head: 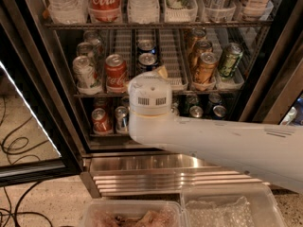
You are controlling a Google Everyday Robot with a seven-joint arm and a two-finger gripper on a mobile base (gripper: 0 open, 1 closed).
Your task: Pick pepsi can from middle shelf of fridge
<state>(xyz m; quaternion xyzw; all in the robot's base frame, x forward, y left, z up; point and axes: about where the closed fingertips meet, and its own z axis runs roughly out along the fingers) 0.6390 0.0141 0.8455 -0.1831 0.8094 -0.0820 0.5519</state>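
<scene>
The fridge (33,74) stands open, with its ribbed steel base (156,174) below. The middle shelf (173,63) has white slotted can lanes. The dark blue pepsi can (147,60) stands in the centre lane, with another dark can (146,46) behind it. My white arm (213,141) reaches in from the lower right. Its round wrist (149,96) covers most of the gripper (160,73), which sits just below the pepsi can at the shelf's front edge. Whether it touches the can is hidden.
A red Coca-Cola can (115,71) and silver cans (85,70) stand left of the pepsi can. Bronze-gold cans (204,65) and a green can (230,60) stand to the right. More cans sit on the lower shelf (102,119). Bottle baskets (142,4) are above. Clear plastic tubs (227,212) are in front.
</scene>
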